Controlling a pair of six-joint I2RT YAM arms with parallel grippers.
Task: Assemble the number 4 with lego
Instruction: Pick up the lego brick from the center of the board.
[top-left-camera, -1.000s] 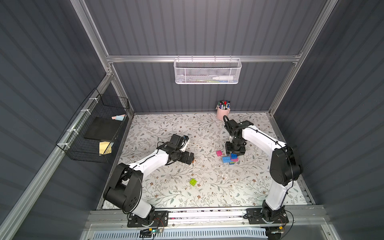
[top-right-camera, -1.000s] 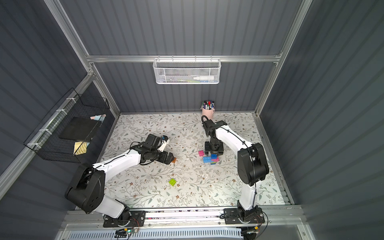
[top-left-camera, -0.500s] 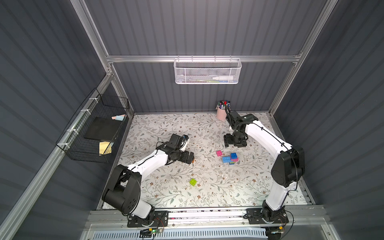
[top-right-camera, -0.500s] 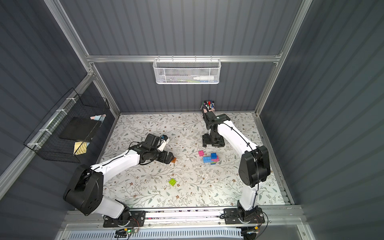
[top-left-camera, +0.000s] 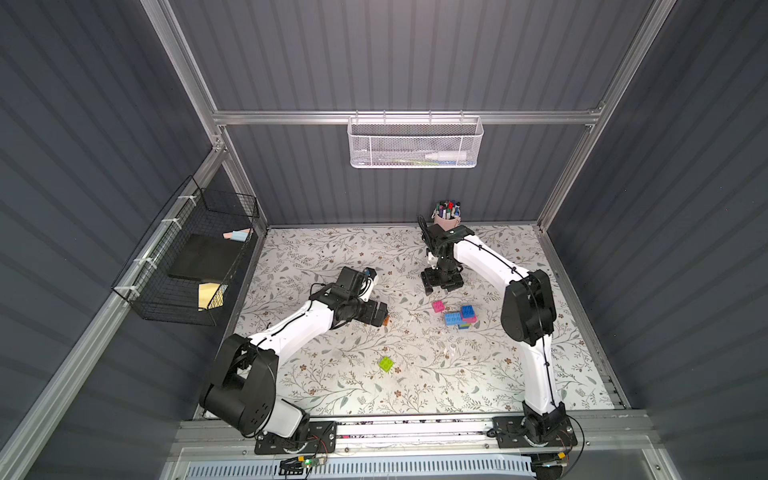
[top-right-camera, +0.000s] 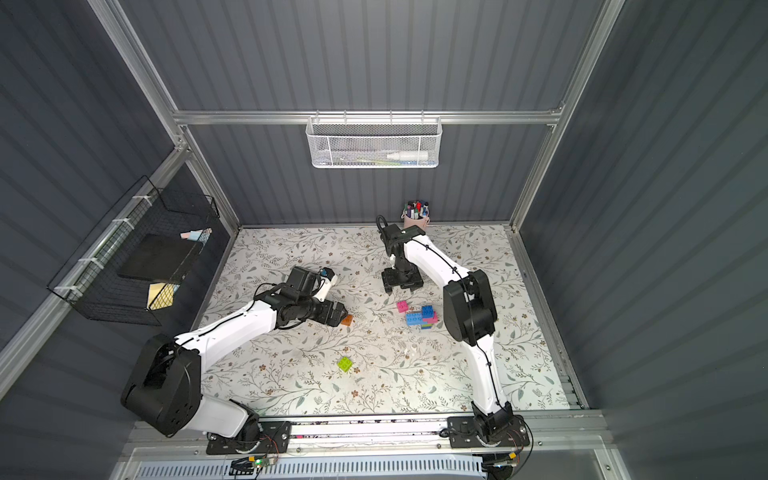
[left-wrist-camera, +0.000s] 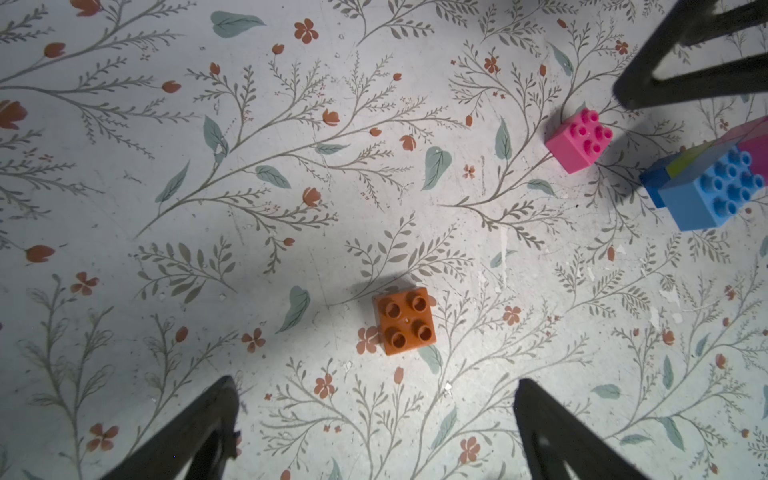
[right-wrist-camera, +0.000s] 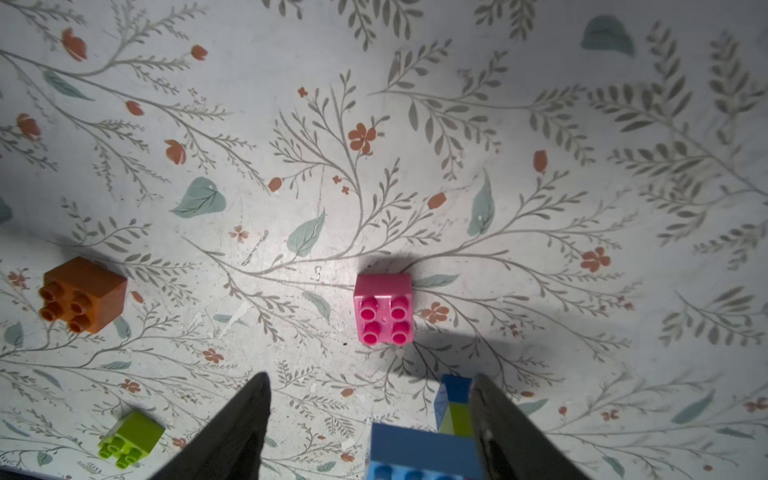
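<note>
The left jaws stand wide and empty, hanging over the orange brick (left-wrist-camera: 405, 321), which lies studs up on the counter (top-left-camera: 332, 249). The right jaws are partly spread and hold nothing, with a loose pink brick (right-wrist-camera: 384, 309) just ahead of them. Near that brick, towards the robot's base, lies the number 4 (top-left-camera: 460, 316), a cluster of joined light-blue, blue, pink and green lego. A lime green brick (top-left-camera: 386, 363) sits well apart, closer to the front edge.
</note>
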